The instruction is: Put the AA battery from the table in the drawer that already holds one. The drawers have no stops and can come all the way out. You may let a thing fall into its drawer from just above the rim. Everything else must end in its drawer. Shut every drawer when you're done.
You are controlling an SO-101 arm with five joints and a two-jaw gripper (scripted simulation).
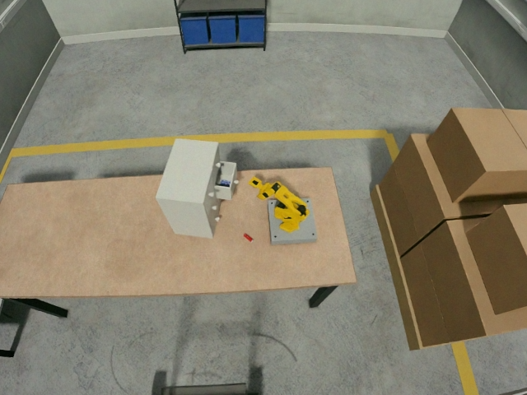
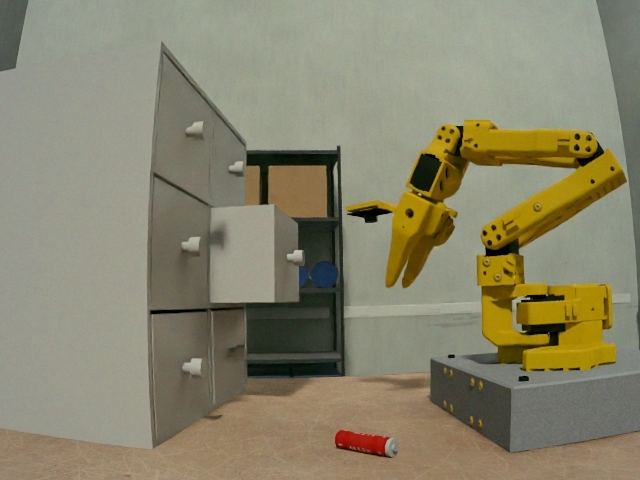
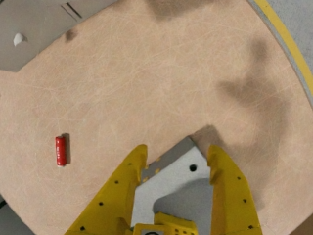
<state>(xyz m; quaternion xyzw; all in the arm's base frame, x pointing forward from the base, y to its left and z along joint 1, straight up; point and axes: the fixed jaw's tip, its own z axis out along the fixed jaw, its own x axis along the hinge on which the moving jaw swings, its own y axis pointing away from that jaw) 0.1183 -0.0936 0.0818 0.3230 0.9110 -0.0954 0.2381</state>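
The battery [image 1: 248, 237] [image 2: 366, 443] [image 3: 61, 151] lies on its side on the table [image 1: 106, 255] [image 2: 289, 413] [image 3: 122, 88], between the cabinet [image 1: 187, 169] [image 2: 77, 248] [image 3: 29, 49] and the base [image 1: 310, 238] [image 2: 470, 408] [image 3: 188, 188]. The gripper [image 1: 263, 194] [image 2: 398, 285] [image 3: 177, 148] hangs well above it, slightly open and empty. Being round, the battery could roll if one finger touches first or the grip lands across its end. The drawer [image 1: 235, 172] [image 2: 242, 253] stands out with something blue inside—probably the other battery, though I can't confirm it. A careless swing could catch its knob [image 1: 236, 182] [image 2: 296, 257] and, without stops, drag it out; releasing off-centre could drop the battery outside.
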